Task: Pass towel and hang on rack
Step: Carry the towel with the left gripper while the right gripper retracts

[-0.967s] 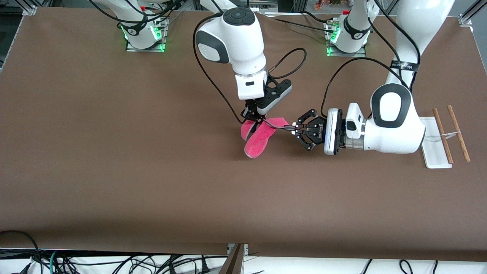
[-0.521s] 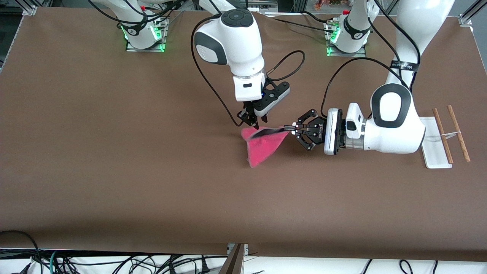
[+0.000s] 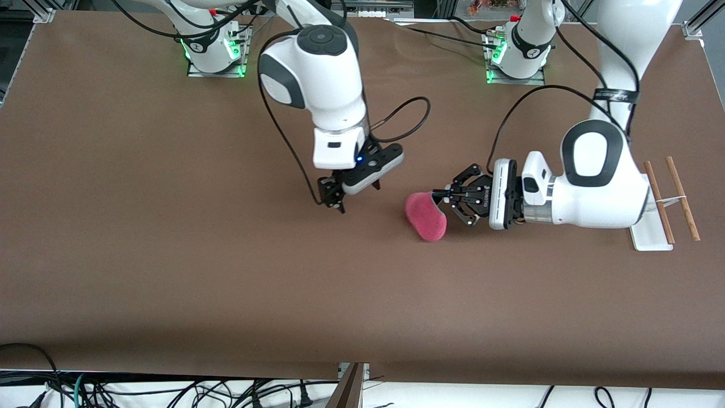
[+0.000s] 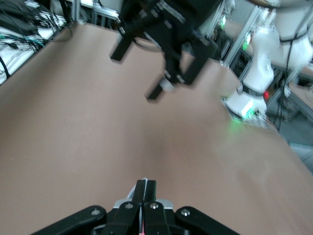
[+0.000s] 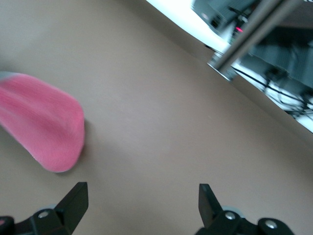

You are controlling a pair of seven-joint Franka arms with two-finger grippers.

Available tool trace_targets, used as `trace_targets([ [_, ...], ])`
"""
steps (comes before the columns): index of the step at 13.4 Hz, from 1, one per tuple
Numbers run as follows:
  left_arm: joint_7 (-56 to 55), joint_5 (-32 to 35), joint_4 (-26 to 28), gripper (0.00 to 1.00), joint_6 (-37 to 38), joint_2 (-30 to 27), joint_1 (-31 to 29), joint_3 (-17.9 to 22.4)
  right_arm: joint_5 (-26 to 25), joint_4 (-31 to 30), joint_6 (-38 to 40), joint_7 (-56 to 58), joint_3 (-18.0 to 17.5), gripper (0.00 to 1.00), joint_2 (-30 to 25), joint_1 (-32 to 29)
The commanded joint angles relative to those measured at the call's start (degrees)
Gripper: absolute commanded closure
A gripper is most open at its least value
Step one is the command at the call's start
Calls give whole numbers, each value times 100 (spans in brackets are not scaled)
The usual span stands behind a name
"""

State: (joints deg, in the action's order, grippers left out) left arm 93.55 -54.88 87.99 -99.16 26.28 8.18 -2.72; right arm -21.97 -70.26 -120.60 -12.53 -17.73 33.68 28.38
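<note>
Towel (image 3: 426,216) now with left gripper (image 3: 439,195)

A brown mat (image 3: 170,272) covers the table almost edge to edge, smooth and matte, with soft shadows lying on it. Two metal plates (image 3: 215,68) near its upper edge glow green from small lamps. Aluminium frame corners (image 3: 694,28) show at the table's upper corners. Below the mat's nearer edge runs a white floor strip with a tangle of black cables (image 3: 170,391), one of them teal, and a dark wedge-shaped bracket (image 3: 350,388) at the middle. In the right wrist view a metal post (image 5: 254,29) stands at the table's edge, dark equipment with red lights around it
</note>
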Motion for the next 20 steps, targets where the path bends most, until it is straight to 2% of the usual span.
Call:
trace_targets([
  [1, -214, 940, -396, 100, 772, -97, -325, 26, 454, 4, 413, -48, -64, 0, -195, -559],
  [5, -223, 2136, -599, 100, 1547, -114, -1107, 35, 1027, 4, 1493, -65, -73, 0, -528, -1360],
  [8, -511, 3278, -1160, 100, 1978, -105, -1783, 70, 1115, -58, 2258, -22, -73, 0, -801, -2036],
  [10, -583, 3780, -1677, 100, 2066, -97, -2179, 88, 1256, -67, 2593, 293, -47, 0, -1047, -2415],
  [11, -583, 4131, -1784, 100, 2058, -97, -2372, 105, 1291, -154, 2646, 434, 84, 0, -1231, -2538],
  [14, -583, 4345, -1786, 100, 2014, -35, -3110, 193, 1370, -496, 2673, 855, 716, 0, -1794, -2644],
  [17, -531, 4687, -1794, 100, 1796, 123, -3656, 228, 1432, -698, 2691, 1182, 840, 0, -2110, -2934],
  [19, -522, 4906, -1803, 100, 1628, 228, -3963, 246, 1511, -988, 2769, 1243, 1112, 0, -2374, -3022],
  [20, -513, 5064, -1803, 100, 1523, 263, -4113, 255, 1729, -1024, 2840, 1435, 1288, 0, -2436, -3032],
])
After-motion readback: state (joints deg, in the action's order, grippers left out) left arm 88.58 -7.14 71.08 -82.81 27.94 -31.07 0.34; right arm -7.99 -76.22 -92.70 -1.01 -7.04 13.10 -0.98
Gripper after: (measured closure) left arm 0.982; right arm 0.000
